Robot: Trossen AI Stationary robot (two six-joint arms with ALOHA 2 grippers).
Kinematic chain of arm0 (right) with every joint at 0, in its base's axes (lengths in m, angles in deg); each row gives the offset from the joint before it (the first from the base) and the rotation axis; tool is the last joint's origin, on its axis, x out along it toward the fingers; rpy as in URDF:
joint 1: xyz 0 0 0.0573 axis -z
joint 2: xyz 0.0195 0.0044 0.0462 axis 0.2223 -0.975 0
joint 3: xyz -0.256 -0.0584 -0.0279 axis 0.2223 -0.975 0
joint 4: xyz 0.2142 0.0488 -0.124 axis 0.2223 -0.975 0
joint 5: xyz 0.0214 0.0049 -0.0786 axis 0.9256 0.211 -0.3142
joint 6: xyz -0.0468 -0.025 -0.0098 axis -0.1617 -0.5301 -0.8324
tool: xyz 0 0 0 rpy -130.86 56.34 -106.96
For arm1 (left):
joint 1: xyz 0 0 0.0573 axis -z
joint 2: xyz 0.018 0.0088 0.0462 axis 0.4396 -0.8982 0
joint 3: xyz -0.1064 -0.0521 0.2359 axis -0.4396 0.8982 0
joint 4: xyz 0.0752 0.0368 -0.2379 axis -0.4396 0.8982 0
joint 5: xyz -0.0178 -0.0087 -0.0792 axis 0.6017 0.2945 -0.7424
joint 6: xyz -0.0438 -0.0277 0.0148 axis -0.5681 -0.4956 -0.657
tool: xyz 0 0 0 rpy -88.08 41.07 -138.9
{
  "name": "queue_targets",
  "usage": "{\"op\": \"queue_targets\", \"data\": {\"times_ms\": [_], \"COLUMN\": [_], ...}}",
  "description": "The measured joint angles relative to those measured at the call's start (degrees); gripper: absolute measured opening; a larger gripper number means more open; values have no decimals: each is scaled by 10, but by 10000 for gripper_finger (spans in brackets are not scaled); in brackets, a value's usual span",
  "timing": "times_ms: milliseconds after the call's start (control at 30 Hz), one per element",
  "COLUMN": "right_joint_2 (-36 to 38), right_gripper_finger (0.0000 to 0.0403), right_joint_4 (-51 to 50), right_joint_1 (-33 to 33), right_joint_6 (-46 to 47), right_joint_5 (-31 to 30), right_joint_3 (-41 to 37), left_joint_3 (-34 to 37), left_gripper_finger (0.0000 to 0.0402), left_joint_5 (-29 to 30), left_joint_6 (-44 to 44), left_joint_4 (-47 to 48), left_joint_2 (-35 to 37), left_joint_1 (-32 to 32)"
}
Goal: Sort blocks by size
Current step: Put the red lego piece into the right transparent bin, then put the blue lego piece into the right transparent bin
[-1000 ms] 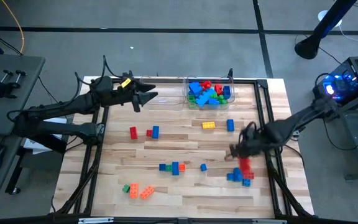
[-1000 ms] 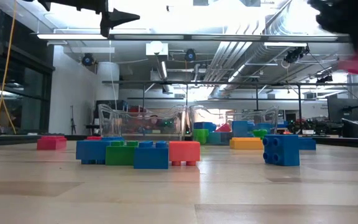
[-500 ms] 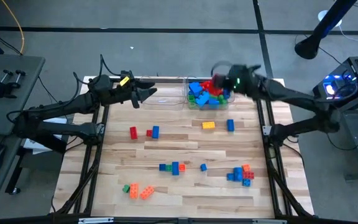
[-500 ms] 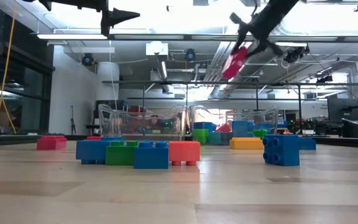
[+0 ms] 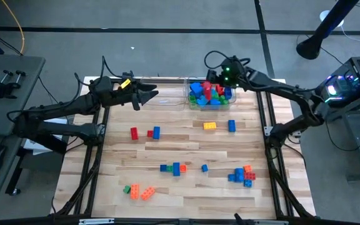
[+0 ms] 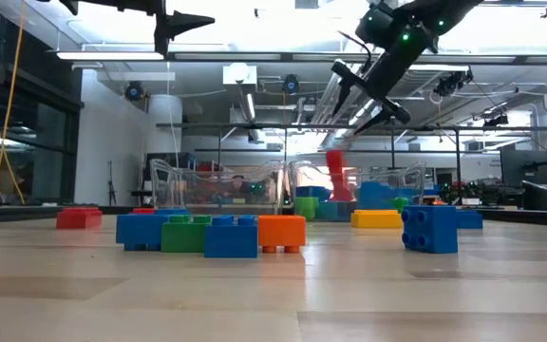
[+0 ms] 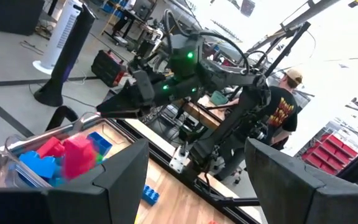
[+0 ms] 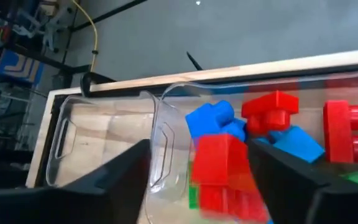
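Right gripper (image 5: 212,76) open above full bin (image 5: 230,80); red block (image 8: 224,168) loose below. Left gripper (image 5: 150,95) open over empty bin (image 5: 167,102).

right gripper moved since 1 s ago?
Yes. The right gripper went from the table's near right corner, by the blue block cluster, to above the filled bin, now open.

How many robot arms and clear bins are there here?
Arms: 2, the left gripper above the empty bin, the right gripper above the bin holding blocks
Bins: 2
Total: 4
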Motion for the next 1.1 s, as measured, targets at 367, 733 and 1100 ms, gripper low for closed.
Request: {"op": "queue_targets", "data": {"times_ms": [367, 733, 1100], "right_joint_2": [130, 119, -55], "right_gripper_finger": [305, 306, 307], "right_joint_4": [-258, -510, -478], "right_joint_1": [-98, -505, -593], "right_joint_6": [-62, 381, 390], "right_joint_5": [135, 65, 200], "right_joint_3": [3, 0, -1], "left_joint_3": [0, 0, 0], "left_gripper_finger": [252, 252, 252], "left_joint_5": [0, -1, -6], "left_joint_6": [16, 16, 16], "left_joint_4": [6, 35, 34], "left_joint_2": [0, 0, 0], "left_joint_1": [0, 0, 0]}}
